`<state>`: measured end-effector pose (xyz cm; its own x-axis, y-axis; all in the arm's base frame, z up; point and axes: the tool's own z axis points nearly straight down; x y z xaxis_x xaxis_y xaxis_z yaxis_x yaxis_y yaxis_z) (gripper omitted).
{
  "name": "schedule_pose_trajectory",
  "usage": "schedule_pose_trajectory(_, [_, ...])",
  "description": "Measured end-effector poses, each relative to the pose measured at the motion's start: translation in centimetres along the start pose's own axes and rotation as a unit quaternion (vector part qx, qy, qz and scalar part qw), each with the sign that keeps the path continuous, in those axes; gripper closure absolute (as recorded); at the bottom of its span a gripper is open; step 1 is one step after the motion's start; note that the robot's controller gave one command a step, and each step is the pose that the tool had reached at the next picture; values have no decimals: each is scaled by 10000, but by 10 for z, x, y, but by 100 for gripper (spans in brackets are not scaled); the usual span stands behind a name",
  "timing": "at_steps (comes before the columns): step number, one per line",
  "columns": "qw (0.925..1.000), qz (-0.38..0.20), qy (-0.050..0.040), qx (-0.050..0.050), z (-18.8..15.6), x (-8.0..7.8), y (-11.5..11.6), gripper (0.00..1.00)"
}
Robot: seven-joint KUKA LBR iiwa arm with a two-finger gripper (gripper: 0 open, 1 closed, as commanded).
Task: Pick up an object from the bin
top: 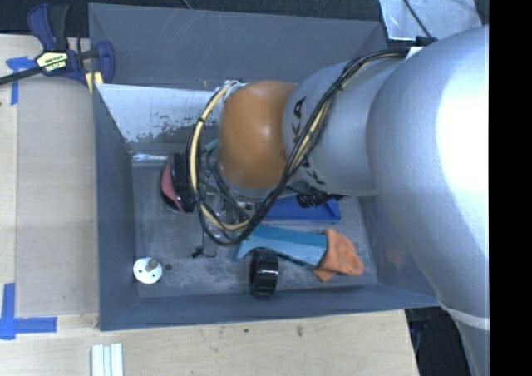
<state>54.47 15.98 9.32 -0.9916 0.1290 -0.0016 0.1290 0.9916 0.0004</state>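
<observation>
**Hovering low beside a pink-red rounded thing**

The gripper (pixel 214 215) hangs low over the middle of the bin (pixel 112 200) floor, under the arm's orange cover. Whether it is clenched or released I cannot tell. Just beside it, toward the bin's left wall, lies a pink-red rounded thing (pixel 173 183), the likeliest pick. Its long axis seems to run along that wall, from back to front. It looks light and perhaps smooth-skinned, so a hold across its narrow middle seems safest. On the gripper's other side lie a flat blue piece (pixel 312 210) and a blue roll with an orange end (pixel 287 243). A black cylinder (pixel 264 273) sits by the front edge, and a white disc (pixel 147 269) in the front left corner.
</observation>
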Motion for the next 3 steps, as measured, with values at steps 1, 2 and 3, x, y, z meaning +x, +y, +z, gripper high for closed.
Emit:
schedule_pose_trajectory(1, [10000, 3, 0, -1, 0, 0, 0, 100])
schedule_pose_trajectory(2, [10000, 4, -1, -1, 0, 0, 0, 0])
schedule_pose_trajectory(3, [10000, 3, -1, -1, 0, 0, 0, 0])
